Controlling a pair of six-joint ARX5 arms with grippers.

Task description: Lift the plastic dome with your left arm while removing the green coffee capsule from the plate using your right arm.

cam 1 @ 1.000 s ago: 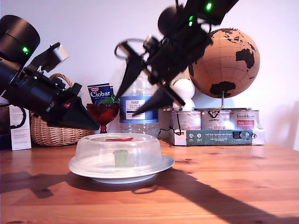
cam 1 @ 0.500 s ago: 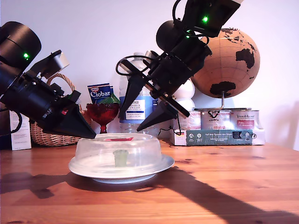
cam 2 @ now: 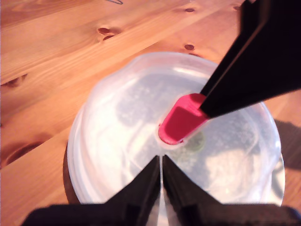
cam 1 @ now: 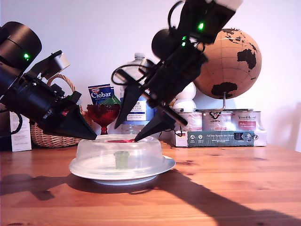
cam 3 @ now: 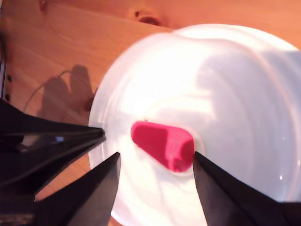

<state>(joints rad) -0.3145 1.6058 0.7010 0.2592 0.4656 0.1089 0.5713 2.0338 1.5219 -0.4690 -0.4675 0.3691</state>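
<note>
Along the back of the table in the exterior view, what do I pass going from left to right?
Woven wicker basket → blue Ciobar box → red glass goblet → clear plastic water bottle → food tins → cork globe.

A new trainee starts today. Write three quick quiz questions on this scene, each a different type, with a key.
1. True or false: the green coffee capsule sits under the plastic dome.
2. Whose fingers are open on either side of the red tab? A: my first gripper. B: my second gripper.
3. Fill in: the dome rests on the ___.
Key: 1 true; 2 B; 3 plate.
</note>
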